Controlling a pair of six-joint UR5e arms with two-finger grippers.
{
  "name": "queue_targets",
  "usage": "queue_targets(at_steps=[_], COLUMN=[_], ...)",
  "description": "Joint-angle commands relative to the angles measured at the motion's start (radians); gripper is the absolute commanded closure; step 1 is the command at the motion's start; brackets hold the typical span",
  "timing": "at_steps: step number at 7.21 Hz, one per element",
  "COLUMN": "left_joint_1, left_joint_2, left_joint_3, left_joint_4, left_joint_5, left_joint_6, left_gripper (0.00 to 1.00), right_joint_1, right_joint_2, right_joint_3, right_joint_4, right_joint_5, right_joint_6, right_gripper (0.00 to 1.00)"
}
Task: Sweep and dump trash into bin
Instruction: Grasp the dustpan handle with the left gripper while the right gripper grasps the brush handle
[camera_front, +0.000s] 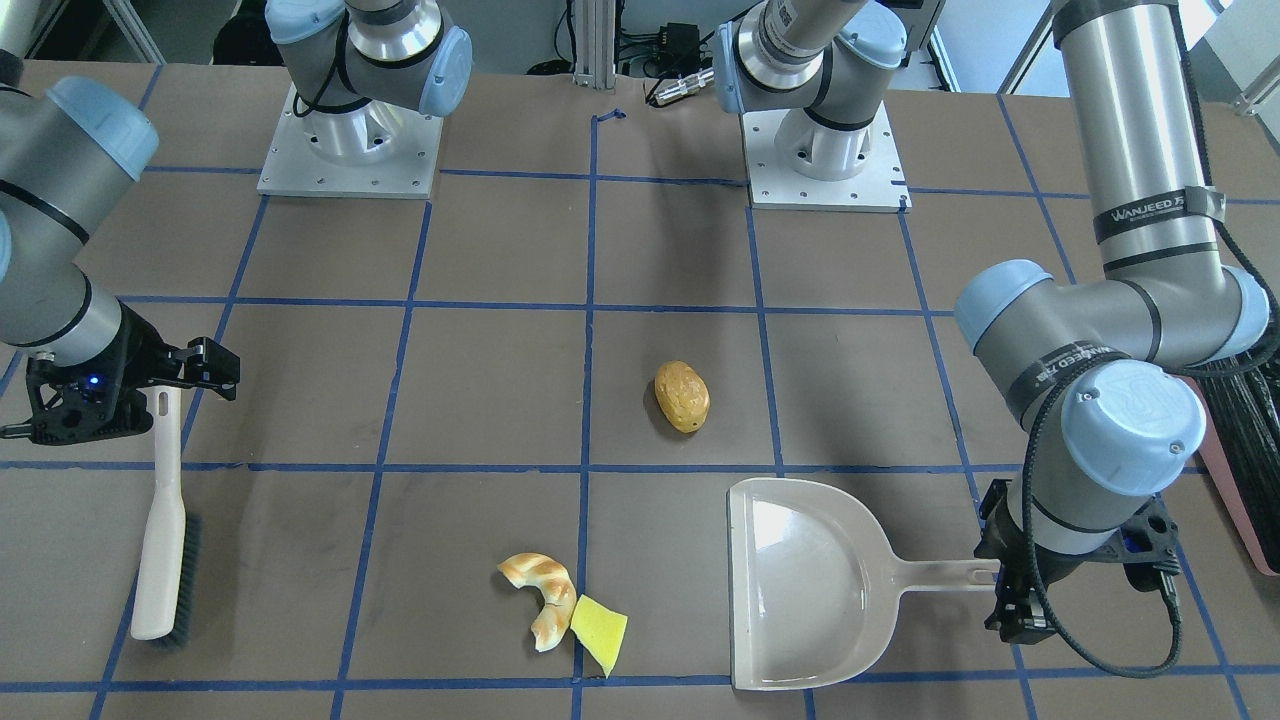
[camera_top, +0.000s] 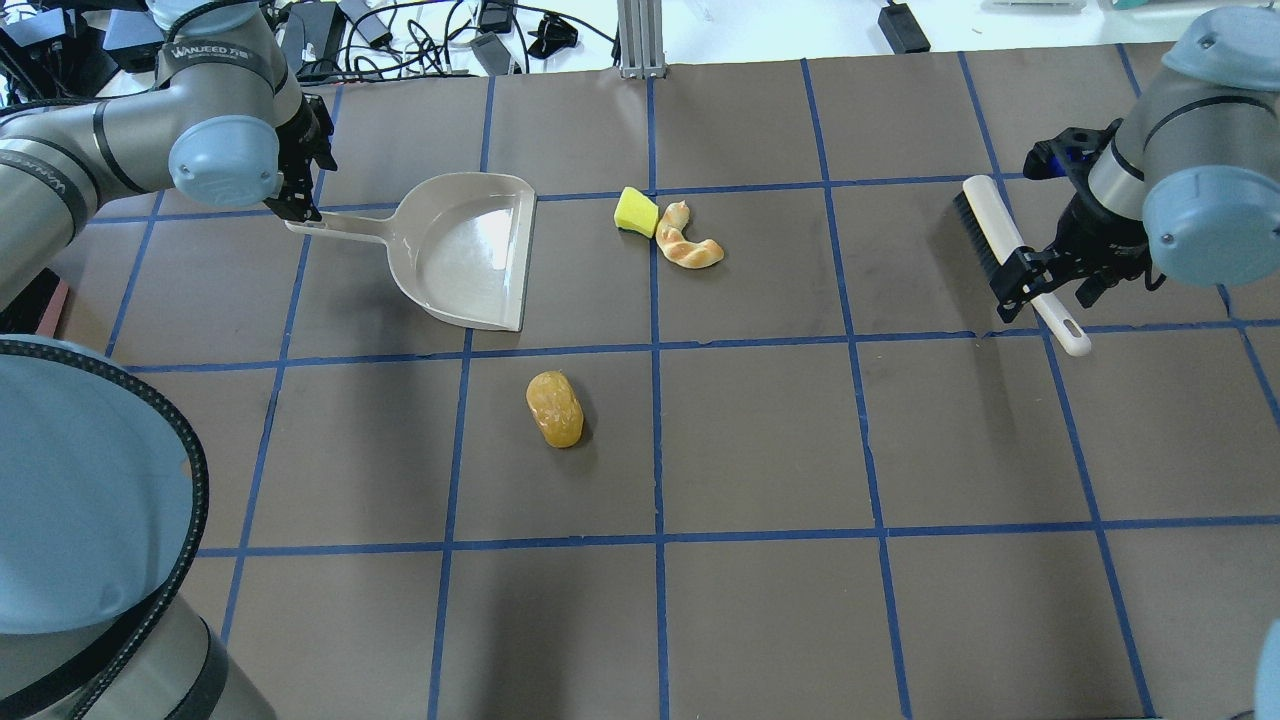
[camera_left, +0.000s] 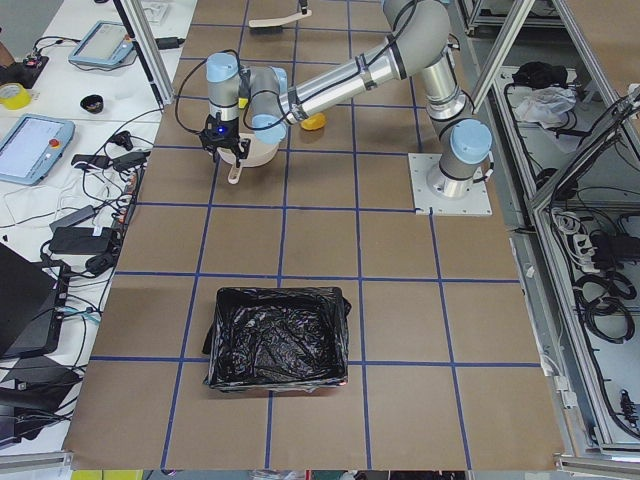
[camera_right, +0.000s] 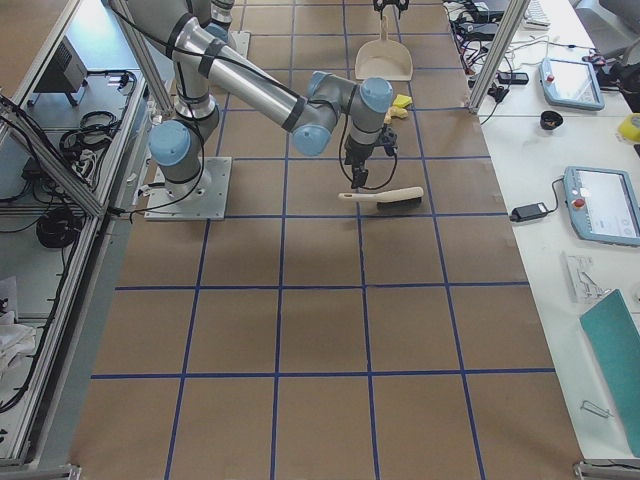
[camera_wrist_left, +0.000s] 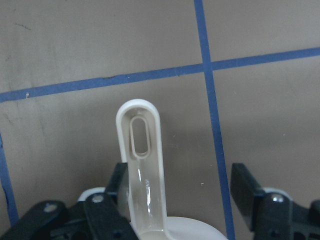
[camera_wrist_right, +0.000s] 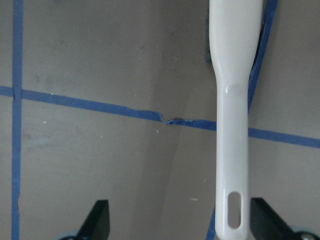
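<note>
The trash lies on the brown table: a potato-like lump (camera_top: 555, 408) (camera_front: 682, 396), and a curved bread piece (camera_top: 688, 247) touching a yellow-green sponge wedge (camera_top: 635, 211). The beige dustpan (camera_top: 460, 250) lies flat, mouth towards them. My left gripper (camera_top: 300, 195) (camera_wrist_left: 182, 180) is open astride the dustpan handle (camera_wrist_left: 142, 150), which sits close to one finger. My right gripper (camera_top: 1048, 290) (camera_wrist_right: 182, 222) is open astride the handle of a white brush (camera_top: 1010, 250) (camera_wrist_right: 232, 125) that lies on the table. The black-lined bin (camera_left: 278, 340) stands far off on my left.
The table carries a grid of blue tape lines. The arm bases (camera_front: 350, 150) stand at the robot's edge. A strip of the bin's pink side (camera_front: 1240, 480) shows behind my left arm. Cables and devices lie beyond the far edge (camera_top: 480, 40).
</note>
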Motion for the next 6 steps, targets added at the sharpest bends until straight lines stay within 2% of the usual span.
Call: queue_targets(at_steps=[1, 4, 6], left_joint_1=[-0.004, -0.015, -0.017], left_joint_2=[-0.011, -0.011, -0.011], left_joint_3=[-0.004, -0.017, -0.073], left_joint_4=[0.005, 0.005, 0.036], left_joint_5=[-0.020, -0.020, -0.006], left_joint_6=[-0.039, -0.085, -0.094], left_gripper=[0.24, 0.24, 0.25], right_joint_1=[0.000, -0.014, -0.062], right_joint_2=[0.040, 0.046, 0.047], right_joint_3=[-0.003, -0.001, 0.023], right_joint_4=[-0.088, -0.107, -0.107], right_joint_5=[-0.004, -0.012, -0.003], right_joint_6=[-0.006, -0.044, -0.060], right_gripper=[0.00, 0.00, 0.05])
